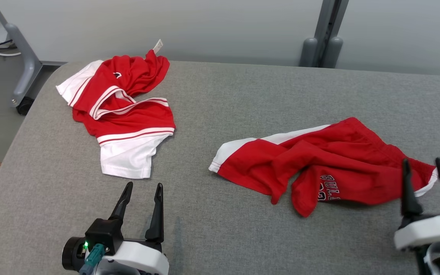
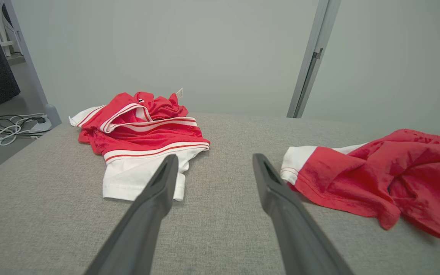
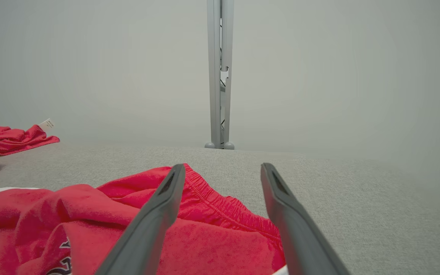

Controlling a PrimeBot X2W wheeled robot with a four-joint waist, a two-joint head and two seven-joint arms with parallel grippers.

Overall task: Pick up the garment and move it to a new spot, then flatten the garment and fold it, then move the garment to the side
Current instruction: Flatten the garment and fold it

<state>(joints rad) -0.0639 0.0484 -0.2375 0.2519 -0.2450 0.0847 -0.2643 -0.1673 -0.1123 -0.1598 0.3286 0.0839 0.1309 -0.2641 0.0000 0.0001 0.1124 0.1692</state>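
Right end effector [image 1: 422, 160] by red shorts [image 1: 319, 152]

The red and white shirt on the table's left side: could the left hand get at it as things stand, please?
Probably yes. The left hand is open, pointing toward the shirt, with bare table between them; the shorts lie off to the right.

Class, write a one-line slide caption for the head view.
Red shorts right, red-and-white top left, both crumpled on a grey table; left gripper and right gripper open.
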